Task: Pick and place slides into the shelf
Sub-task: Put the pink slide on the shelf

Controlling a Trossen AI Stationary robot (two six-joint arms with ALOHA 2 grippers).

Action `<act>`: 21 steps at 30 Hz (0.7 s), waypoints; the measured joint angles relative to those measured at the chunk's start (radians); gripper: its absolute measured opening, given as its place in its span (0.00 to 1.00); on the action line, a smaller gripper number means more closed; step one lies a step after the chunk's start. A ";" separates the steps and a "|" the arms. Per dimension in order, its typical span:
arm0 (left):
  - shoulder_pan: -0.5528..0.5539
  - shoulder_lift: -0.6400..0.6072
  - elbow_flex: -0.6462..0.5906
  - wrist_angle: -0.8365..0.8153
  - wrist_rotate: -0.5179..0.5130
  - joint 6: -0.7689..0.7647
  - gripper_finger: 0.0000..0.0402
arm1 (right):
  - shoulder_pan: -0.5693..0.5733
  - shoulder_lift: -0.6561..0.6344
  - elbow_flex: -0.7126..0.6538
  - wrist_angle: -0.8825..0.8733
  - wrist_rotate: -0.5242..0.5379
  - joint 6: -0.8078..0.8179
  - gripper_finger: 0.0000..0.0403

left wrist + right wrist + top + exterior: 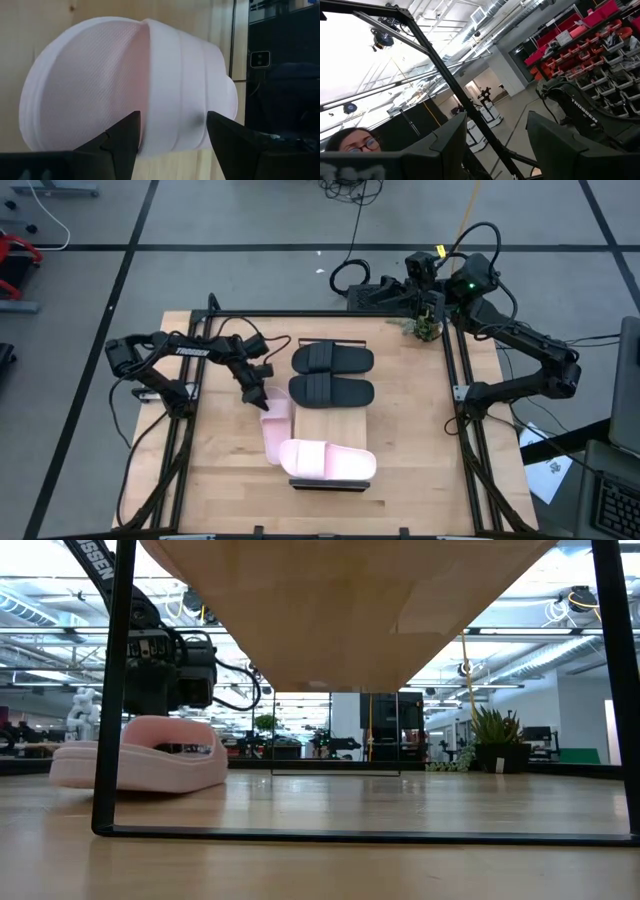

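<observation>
Straddling the loose pink slide mid-frame, left claw spread wide, apparently to grip it; right claw open, parked upper right.

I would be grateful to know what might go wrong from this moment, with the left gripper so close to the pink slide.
1. The left gripper is open at the strap of the loose pink slide; closing off-centre could push it rather than grip it.
2. That slide touches or overlaps the other pink slide on the shelf, so lifting it may drag that one off.
3. The black slides lie close beside the gripper; a swing could nudge them.
</observation>
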 joint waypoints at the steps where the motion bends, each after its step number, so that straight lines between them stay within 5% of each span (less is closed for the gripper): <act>1: 0.000 0.000 0.000 -0.002 0.000 -0.006 0.57 | 0.000 0.000 0.000 0.000 0.000 0.000 0.49; 21: -0.004 -0.001 0.000 -0.043 0.003 -0.022 0.57 | 0.000 0.000 0.000 0.004 -0.028 0.027 0.49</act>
